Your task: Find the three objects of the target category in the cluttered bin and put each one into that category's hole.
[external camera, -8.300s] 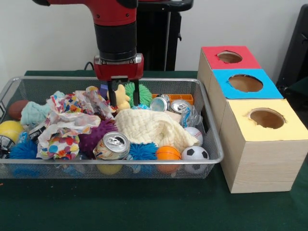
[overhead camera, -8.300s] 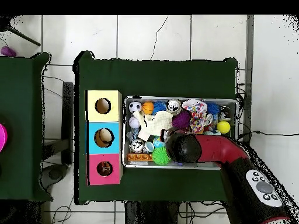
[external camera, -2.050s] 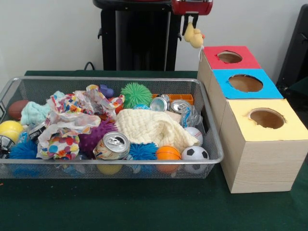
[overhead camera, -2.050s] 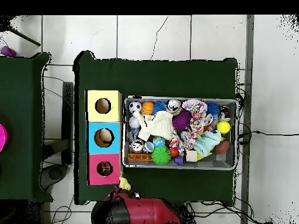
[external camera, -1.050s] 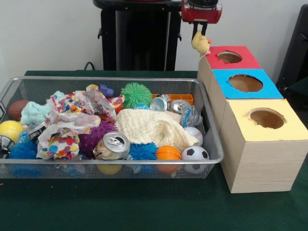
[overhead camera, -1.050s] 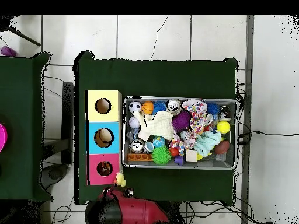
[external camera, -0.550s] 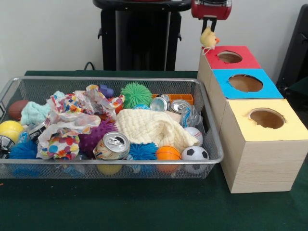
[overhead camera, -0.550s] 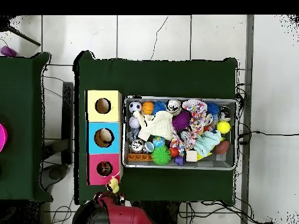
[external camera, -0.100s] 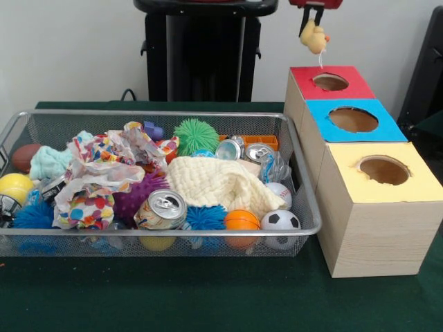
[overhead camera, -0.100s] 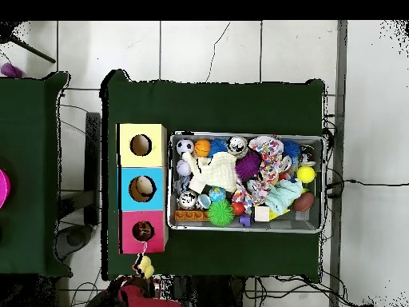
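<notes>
One small yellow plush duck dangles pinched in my gripper at the frame's top right, behind the red box's hole; it looks light, soft and squashy, so I judge a pinch across its body best.

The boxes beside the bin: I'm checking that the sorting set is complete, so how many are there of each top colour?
red-topped box: 1
blue-topped box: 1
yellow-topped box: 1
Total: 3
</notes>
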Controlling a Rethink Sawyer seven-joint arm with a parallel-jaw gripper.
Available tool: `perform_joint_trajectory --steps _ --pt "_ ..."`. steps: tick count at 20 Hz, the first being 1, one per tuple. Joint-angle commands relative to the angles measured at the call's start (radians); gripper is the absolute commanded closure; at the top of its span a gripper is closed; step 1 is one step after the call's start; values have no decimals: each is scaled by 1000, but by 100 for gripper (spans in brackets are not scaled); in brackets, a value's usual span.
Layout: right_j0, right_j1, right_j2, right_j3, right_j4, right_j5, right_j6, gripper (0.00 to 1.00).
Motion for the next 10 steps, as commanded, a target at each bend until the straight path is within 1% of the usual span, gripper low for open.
perform_joint_trajectory --steps 1,2,5,8,10 --pt "-55 33 32 -39 93 9 254 100" --pt "-71 48 55 -30 104 -20 249 100" --pt "-47 69 53 -49 121 -38 266 100" --pt "-70 105 98 -54 144 -86 259 100" --pt "-72 120 108 -58 154 -106 259 100"
